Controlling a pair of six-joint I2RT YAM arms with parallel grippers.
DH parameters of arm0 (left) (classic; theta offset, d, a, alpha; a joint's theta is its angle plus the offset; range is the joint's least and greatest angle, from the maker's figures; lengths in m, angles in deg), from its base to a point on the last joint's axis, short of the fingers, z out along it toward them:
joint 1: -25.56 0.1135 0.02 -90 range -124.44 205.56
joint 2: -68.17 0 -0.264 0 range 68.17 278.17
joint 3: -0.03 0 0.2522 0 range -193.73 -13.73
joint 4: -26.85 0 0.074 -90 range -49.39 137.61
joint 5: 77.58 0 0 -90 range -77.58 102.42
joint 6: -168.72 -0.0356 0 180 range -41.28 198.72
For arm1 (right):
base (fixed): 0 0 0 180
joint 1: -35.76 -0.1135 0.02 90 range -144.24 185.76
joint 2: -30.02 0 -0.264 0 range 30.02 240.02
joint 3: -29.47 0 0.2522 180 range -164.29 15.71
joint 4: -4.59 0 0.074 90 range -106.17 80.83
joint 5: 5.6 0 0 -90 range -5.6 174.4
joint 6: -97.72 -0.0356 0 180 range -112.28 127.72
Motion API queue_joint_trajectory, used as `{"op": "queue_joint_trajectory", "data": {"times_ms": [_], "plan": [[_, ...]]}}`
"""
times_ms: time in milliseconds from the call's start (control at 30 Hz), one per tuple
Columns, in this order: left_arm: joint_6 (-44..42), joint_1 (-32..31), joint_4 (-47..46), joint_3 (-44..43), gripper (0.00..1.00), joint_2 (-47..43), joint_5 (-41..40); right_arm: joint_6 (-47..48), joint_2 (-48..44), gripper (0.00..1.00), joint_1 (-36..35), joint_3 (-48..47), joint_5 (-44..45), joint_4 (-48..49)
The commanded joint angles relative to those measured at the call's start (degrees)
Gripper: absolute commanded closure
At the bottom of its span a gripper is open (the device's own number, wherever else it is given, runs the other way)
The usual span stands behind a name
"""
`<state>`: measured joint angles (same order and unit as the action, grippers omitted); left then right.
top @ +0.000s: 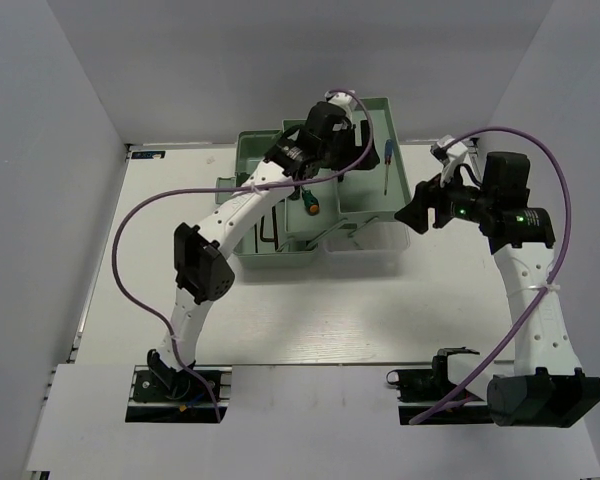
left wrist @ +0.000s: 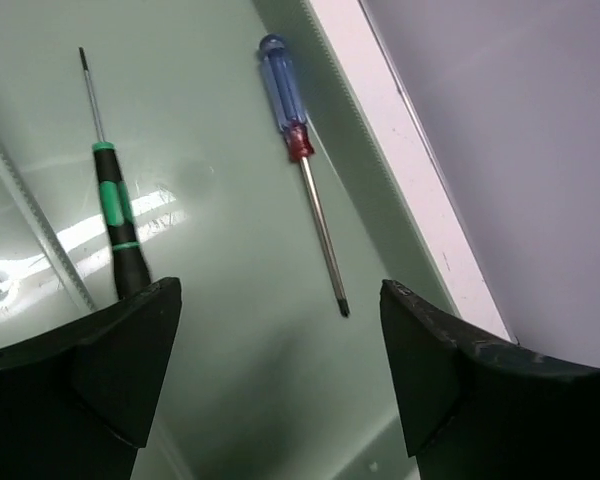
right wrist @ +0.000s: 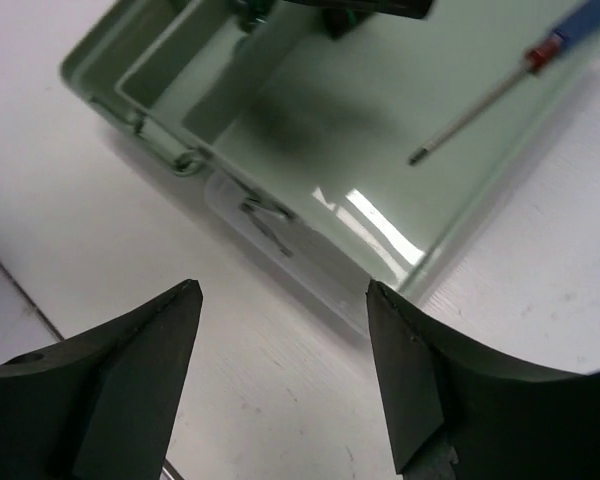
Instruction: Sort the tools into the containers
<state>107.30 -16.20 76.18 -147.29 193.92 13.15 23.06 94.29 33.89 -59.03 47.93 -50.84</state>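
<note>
The pale green toolbox stands open at the back centre of the table. My left gripper hangs open and empty over its right tray. In the left wrist view a blue-handled screwdriver and a thin green-handled screwdriver lie on the tray floor ahead of the fingers. The blue one also shows from above and in the right wrist view. A stubby green screwdriver and dark hex keys lie in other compartments. My right gripper is open and empty beside the box's right front corner, over bare table.
The clear lid sticks out low along the toolbox's front edge, with a metal latch on it. White walls enclose the table at the left, back and right. The left arm crosses over the toolbox.
</note>
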Motion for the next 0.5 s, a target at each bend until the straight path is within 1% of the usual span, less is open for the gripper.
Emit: {"op": "queue_joint_trajectory", "data": {"times_ms": [0,67,100,133,167,200,233,267,300,333,367,400,433,467], "plan": [[-1.4,1.1,-0.7,-2.1,0.09,-9.3,2.7,4.8,-0.2,0.29,-0.1,0.6,-11.2,2.8],[-2.2,1.6,-0.7,1.1,0.09,-13.1,-0.1,2.7,0.4,0.45,-0.2,1.1,-11.6,5.0],[-2.7,1.6,0.0,3.3,0.13,-15.5,-1.8,1.3,0.8,0.55,-0.2,1.1,-9.0,7.6],[-2.7,1.6,0.5,5.9,0.16,-21.5,-6.2,-0.7,1.2,0.69,-0.3,1.0,-6.4,8.2],[-2.7,2.2,1.2,13.2,0.25,-25.1,-9.1,-4.8,2.9,0.9,-0.2,-0.1,-1.8,8.4],[-2.7,3.0,1.2,17.6,0.41,-28.9,-11.9,-5.7,4.0,0.99,0.1,-1.4,2.2,8.1],[-1.1,4.4,2.0,26.0,0.79,-36.1,-17.3,-6.7,5.1,1.0,0.4,-2.0,9.1,8.0],[-0.2,5.3,3.2,30.2,0.91,-39.6,-19.3,-10.1,5.3,1.0,0.3,-2.4,12.7,8.2],[0.7,6.2,3.7,34.1,0.98,-42.8,-20.5,-11.1,5.5,1.0,0.6,-2.5,20.4,8.4],[2.0,7.3,4.4,40.9,1.0,-45.6,-21.3,-11.7,6.5,1.0,1.0,-3.0,22.2,8.2],[2.6,8.9,6.1,44.0,0.97,-50.3,-22.1,-12.2,7.2,1.0,1.3,-3.2,23.8,6.4],[3.5,9.5,7.1,47.0,0.9,-52.3,-22.1,-12.8,7.8,0.95,1.3,-4.4,26.2,5.4],[5.1,10.0,8.0,52.6,0.63,-54.4,-21.6,-12.7,9.5,0.87,3.0,-4.5,26.4,3.1],[5.1,10.6,8.0,55.6,0.53,-56.4,-20.9,-12.8,9.7,0.73,3.3,-4.7,26.3,1.4]]}}
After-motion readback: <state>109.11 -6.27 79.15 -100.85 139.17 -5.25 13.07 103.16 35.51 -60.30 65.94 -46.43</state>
